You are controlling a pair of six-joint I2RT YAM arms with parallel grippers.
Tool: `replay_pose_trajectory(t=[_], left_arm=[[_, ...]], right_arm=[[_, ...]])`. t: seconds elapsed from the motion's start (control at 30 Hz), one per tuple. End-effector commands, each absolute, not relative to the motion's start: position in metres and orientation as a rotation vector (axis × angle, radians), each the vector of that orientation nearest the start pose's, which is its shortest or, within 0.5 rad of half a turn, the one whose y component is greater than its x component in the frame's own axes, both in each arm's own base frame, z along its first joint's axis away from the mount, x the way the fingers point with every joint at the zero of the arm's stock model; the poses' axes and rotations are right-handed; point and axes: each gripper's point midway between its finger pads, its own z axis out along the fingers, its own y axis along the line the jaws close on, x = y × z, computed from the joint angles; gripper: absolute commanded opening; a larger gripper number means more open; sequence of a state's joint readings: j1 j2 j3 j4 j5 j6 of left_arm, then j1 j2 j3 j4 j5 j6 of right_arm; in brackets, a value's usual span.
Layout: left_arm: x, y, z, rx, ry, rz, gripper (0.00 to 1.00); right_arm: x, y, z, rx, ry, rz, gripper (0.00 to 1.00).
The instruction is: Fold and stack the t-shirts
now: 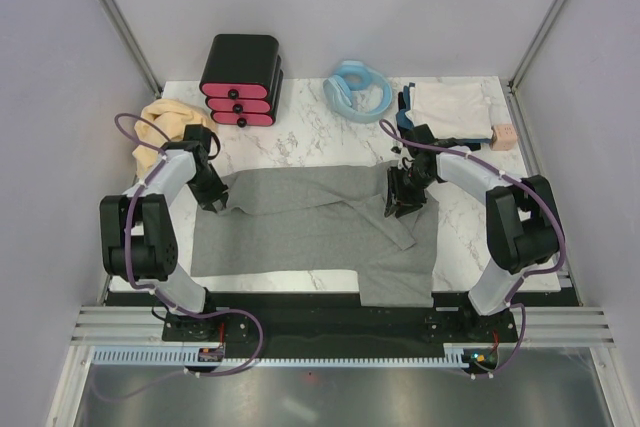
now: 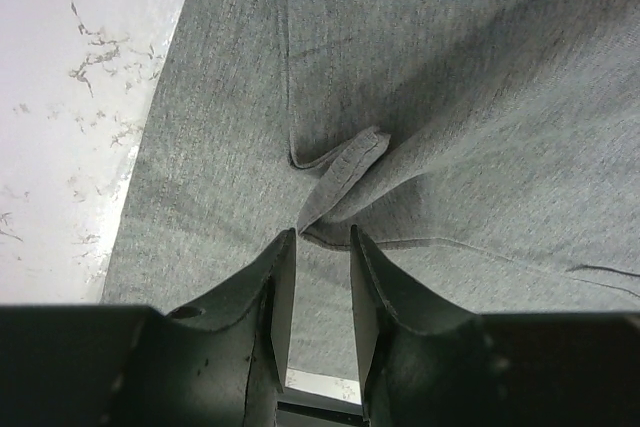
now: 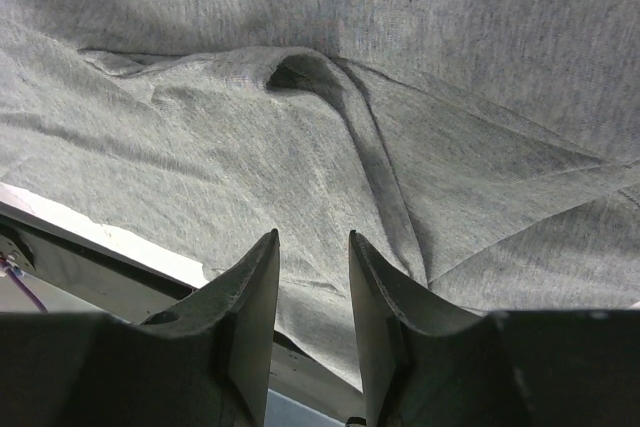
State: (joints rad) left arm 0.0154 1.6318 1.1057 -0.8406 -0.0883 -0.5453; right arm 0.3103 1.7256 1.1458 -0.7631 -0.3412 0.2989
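T-shirt (image 1: 290, 232), grey, runs side to side across the table (image 1: 300, 152); left gripper (image 1: 213, 202) at its left edge, right gripper (image 1: 400, 202) over its right; both jaws parted, pinching nothing.

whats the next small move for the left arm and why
Probably ease the left gripper forward and close on the raised hem fold of the grey t-shirt: the jaws stand apart just short of it, and the shirt lies only partly folded.
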Motion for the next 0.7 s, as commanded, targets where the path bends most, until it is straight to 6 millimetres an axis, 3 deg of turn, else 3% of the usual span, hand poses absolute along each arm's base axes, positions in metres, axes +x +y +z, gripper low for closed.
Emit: replay_pose_trajectory(t=[0.0, 0.27, 0.57, 0.67], left_arm=[[0.303, 0.002, 0.057, -0.776, 2.778, 0.062, 0.35], [0.302, 0.005, 0.058, -0.754, 2.785, 0.081, 0.35], [0.299, 0.004, 0.043, -0.768, 2.824, 0.093, 0.33], [0.299, 0.004, 0.04, -0.769, 2.831, 0.1, 0.22]], right_arm=[[0.279, 0.166, 0.062, -0.109, 2.93, 0.609, 0.41], [0.283, 0.167, 0.062, -0.103, 2.923, 0.615, 0.41], [0.283, 0.168, 0.063, -0.097, 2.921, 0.619, 0.41], [0.283, 0.167, 0.063, -0.096, 2.921, 0.615, 0.41]])
